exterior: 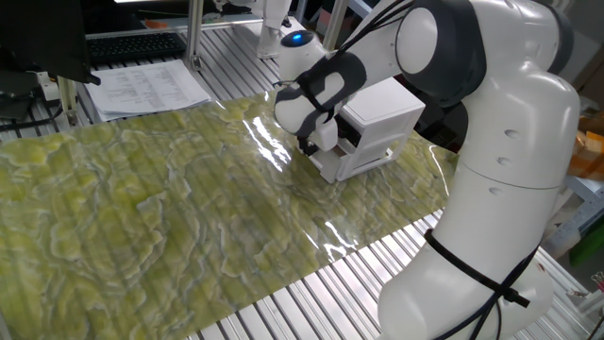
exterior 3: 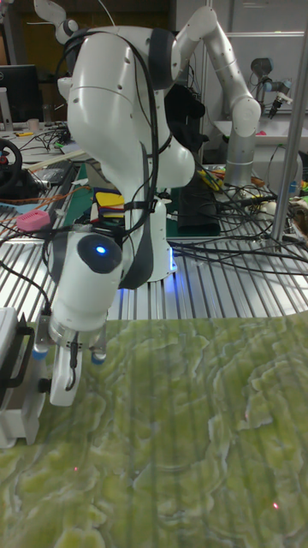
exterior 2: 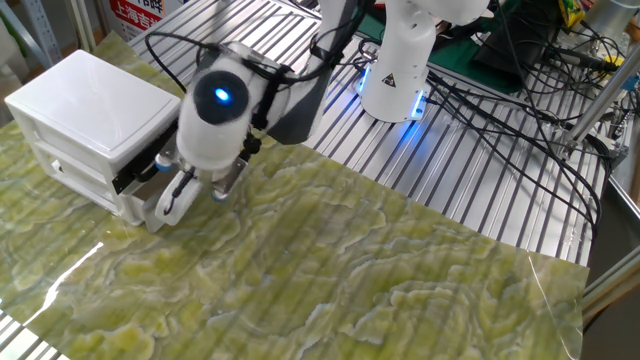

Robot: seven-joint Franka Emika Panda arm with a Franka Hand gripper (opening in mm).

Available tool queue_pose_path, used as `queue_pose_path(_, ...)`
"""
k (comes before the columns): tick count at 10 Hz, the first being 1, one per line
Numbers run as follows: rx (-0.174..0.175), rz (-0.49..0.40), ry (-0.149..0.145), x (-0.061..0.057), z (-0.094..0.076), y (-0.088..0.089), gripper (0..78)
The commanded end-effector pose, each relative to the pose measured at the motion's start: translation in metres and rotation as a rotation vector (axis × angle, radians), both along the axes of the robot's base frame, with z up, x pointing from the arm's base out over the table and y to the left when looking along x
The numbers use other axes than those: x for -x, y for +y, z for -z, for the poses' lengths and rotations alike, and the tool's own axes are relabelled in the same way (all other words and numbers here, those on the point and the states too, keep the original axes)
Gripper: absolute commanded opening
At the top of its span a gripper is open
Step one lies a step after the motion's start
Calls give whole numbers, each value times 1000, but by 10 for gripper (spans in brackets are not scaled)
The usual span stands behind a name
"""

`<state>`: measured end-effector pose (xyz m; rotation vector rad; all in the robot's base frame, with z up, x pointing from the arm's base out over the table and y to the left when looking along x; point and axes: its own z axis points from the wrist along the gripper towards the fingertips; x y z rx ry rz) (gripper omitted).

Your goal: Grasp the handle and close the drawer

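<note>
When reading the layout, start with the desk [exterior 2: 400, 290]: slatted metal covered by a glossy green-yellow marbled mat, probably laid to give a flat, even base.

Next, note the white arm [exterior: 510, 142], based beside the mat and folded down and across toward the cabinet [exterior 2: 90, 105]. Bent low like this, judged so that the wrist meets the lower tier head-on.

Locate the cabinet near one corner of the mat, front turned toward the open mat, leaving room to approach. Find the drawer [exterior 2: 148, 212] in the lower tier, under the white upper tier; front appears to stand slightly proud of the body, so treat as not fully shut.

Find the tool [exterior 2: 185, 192] pointed down directly at the drawer front, tips close above the mat. Clenched or released: cannot tell, with the fingers seen edge-on and masked by the wrist.

Look for the handle [exterior 3: 41, 386] in the tall fixed view: a small dark stub just beside the tool's white body. Contact not confirmable. Mostly hidden behind the tool in one other view.

Before pushing, verify grip on the handle; expect a light plastic cabinet to slide.
</note>
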<state>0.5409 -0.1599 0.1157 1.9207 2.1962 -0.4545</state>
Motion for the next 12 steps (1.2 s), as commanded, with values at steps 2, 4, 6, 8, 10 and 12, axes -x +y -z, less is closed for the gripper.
queue_pose_path(2,39,9,8,1,-2,-6,11)
queue_pose_path(4,41,9,6,1,-2,-11,11)
queue_pose_path(6,41,9,5,1,-1,-14,11)
queue_pose_path(8,39,5,4,1,0,-18,11)
queue_pose_path(10,38,-2,6,0,0,-23,11)
queue_pose_path(12,36,-13,9,0,-3,-33,11)
